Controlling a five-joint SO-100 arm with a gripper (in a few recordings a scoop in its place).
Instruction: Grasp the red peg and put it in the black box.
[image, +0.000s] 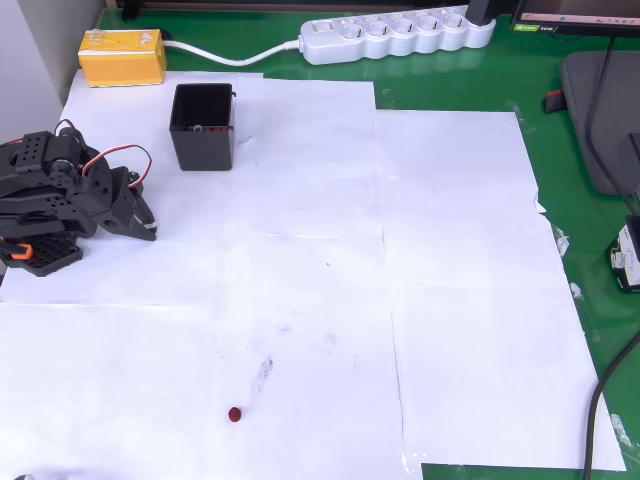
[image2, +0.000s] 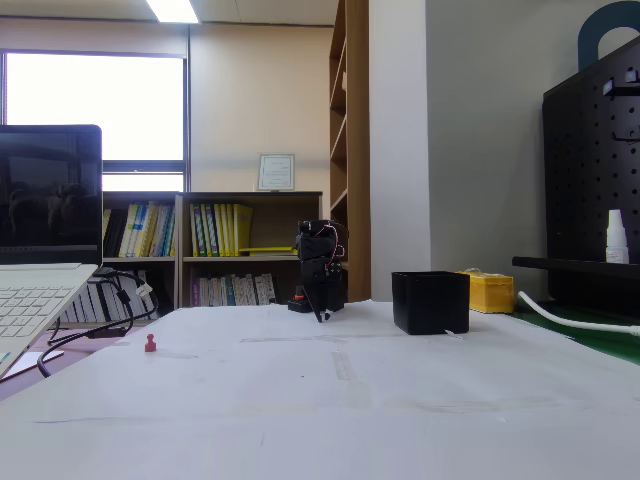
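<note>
Overhead view: the black arm is folded at the left edge, its gripper (image: 148, 228) seemingly closed and empty. The red peg (image: 234, 414) lies on white paper (image: 450, 300), far below the black box (image: 203, 126). Fixed view: the peg (image2: 150, 343) stands well left of the box (image2: 430, 302); gripper (image2: 320, 315) points down.

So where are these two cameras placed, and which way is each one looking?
Overhead view: it hangs above the table and looks straight down on the white paper; the black arm lies folded at the left edge, its gripper near the black box.
Fixed view: it sits low at table height and looks across the paper toward bookshelves; the arm stands at the far end, gripper pointing down.
Shared: both show the arm, the black box, the red peg and the yellow block.
</note>
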